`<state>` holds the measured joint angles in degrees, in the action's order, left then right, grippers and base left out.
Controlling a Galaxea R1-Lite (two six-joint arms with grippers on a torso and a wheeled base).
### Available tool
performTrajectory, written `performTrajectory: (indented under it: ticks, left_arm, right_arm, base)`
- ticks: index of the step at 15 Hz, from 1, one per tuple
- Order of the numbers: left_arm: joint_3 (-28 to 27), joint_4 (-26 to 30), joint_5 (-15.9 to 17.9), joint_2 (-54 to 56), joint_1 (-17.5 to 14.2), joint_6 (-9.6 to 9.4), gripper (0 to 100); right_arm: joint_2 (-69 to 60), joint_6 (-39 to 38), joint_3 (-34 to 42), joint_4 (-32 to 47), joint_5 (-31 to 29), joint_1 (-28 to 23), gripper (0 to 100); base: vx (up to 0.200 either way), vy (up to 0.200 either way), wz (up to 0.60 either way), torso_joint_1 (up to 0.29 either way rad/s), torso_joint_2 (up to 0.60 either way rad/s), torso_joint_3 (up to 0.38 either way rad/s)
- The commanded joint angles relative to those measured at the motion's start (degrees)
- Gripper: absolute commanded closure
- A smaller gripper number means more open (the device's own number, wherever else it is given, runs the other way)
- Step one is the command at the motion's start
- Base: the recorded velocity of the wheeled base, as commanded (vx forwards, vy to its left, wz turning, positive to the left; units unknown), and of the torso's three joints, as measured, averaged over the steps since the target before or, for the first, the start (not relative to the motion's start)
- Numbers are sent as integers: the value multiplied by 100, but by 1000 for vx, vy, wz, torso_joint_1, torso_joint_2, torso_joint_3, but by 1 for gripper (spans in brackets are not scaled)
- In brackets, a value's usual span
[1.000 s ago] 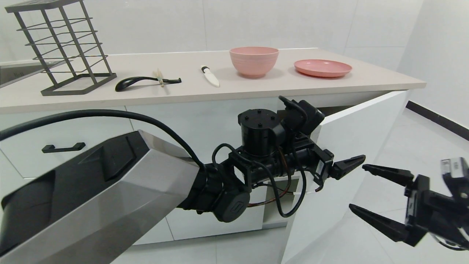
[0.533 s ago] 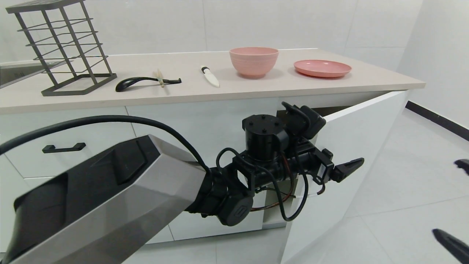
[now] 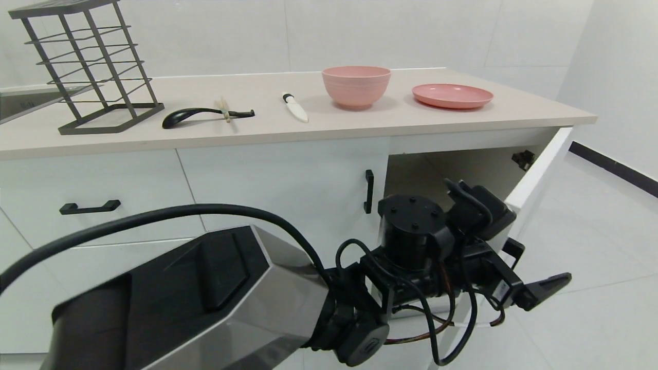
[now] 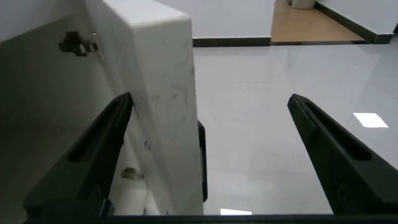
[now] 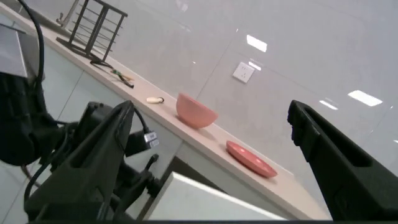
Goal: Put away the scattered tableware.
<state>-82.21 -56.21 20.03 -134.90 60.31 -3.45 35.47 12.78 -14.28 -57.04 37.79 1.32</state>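
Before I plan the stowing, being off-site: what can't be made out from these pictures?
Cabinet interior, head view: lower part hidden behind the left arm; contents unknown.
Pale sticks across the black spoon, head view: too small to identify.
Sink, head view: cut off by the left edge.
Left end effector, left wrist view: straddles the door; contact unclear.

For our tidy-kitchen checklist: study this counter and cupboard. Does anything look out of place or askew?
Yes. The chopsticks lie across the handle of the black spoon on the counter, and the cabinet door under the plate stands wide open, with the left gripper open astride its edge.
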Motion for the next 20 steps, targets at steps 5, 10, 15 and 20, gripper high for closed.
performTrajectory:
  ticks: [5,10,15,20]
  left_arm:
    - [-1596,66,159,-1267,1097,125,0]
    - [-1192,-382,89,-1179,763,635,0]
    - [3502,-1973,19,1080,-1205,521,0]
    - [7395,-3379,-87,2961,-2357,415,0]
  right_arm:
    - [-5,6,-462,0,0,-9,0]
    - [-14,14,-453,9,9,18,0]
    - [-32,14,-198,26,18,62,0]
    - [-32,14,531,61,18,53,0]
  base:
    - [0,0,0,0,0,0]
    - [0,0,0,0,0,0]
    - [0,0,0,0,0,0]
    - [0,0,0,0,0,0]
